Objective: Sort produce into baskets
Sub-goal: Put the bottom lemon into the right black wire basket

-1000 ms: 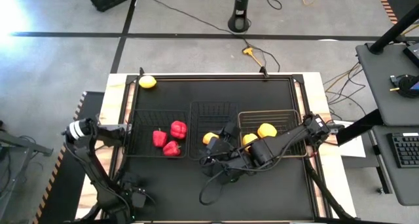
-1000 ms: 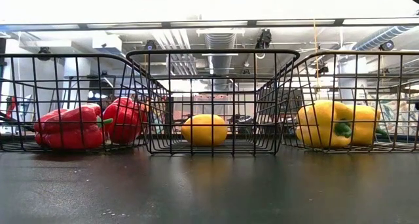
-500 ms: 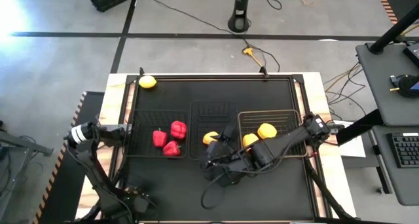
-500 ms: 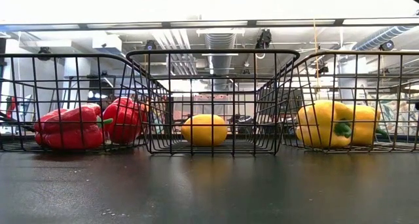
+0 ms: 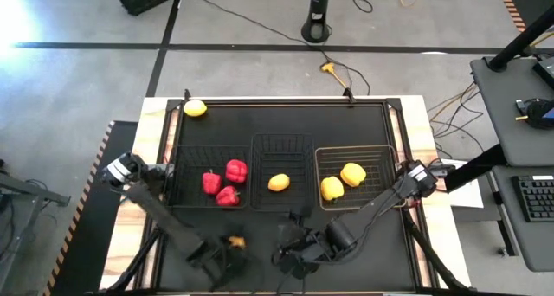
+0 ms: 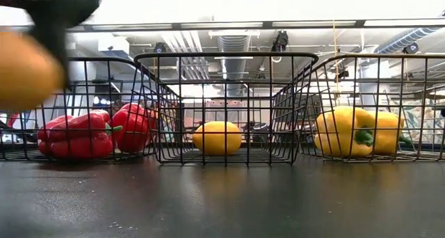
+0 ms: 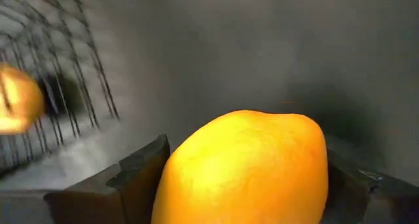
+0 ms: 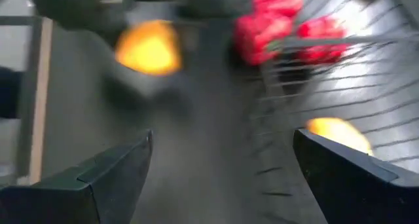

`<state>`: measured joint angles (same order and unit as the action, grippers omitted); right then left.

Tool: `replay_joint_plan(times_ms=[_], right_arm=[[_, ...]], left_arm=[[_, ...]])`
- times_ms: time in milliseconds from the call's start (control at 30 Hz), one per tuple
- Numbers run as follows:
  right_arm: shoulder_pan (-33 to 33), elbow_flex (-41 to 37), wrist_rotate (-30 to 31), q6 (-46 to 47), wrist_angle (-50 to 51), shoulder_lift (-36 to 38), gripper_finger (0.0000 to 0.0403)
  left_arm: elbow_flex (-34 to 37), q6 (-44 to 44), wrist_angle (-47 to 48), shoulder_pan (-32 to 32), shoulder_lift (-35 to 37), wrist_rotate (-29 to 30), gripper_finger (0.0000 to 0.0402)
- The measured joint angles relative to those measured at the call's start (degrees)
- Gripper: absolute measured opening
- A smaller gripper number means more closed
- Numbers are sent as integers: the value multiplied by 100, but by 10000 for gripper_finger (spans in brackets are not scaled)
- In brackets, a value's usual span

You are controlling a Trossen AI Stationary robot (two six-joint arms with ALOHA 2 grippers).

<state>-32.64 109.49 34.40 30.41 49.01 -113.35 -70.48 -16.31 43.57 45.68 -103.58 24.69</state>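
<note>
The left gripper (image 7: 239, 185) clamps a bell pepper; the right gripper (image 8: 222, 178) gapes empty.

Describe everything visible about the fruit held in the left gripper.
The bell pepper is blocky, slightly lobed, yellow-orange, with a slightly glossy skin and no stem or leaf showing. It sits clamped between the dark fingers of the left gripper, which touch it on both sides. From above only a small patch of it shows, over the black table near its front edge, in front of the baskets and outside all of them. Its underside is hidden.
</note>
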Motion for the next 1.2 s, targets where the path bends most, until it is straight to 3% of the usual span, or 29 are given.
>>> replay_joint_plan(times_ms=[200, 500, 667, 833, 1200], right_arm=[[-177, -685, -753, 540, -991, -109, 361], [-483, -992, -743, 1636, -1245, -551, 361], [-499, -926, -741, 1813, -1248, -854, 361], [-462, -788, -742, 1774, -1216, -1052, 361], [-282, -431, -427, 502, -1698, -1055, 361]], left_arm=[[42, 190, -1365, -616, -236, 40, 281], [-137, 98, -2504, -757, -1018, 19, 284], [-439, 133, -2479, -726, -1335, -322, 311], [-431, 218, -2334, -639, -1285, -262, 350], [-382, -466, -1679, -456, -758, -166, 368]])
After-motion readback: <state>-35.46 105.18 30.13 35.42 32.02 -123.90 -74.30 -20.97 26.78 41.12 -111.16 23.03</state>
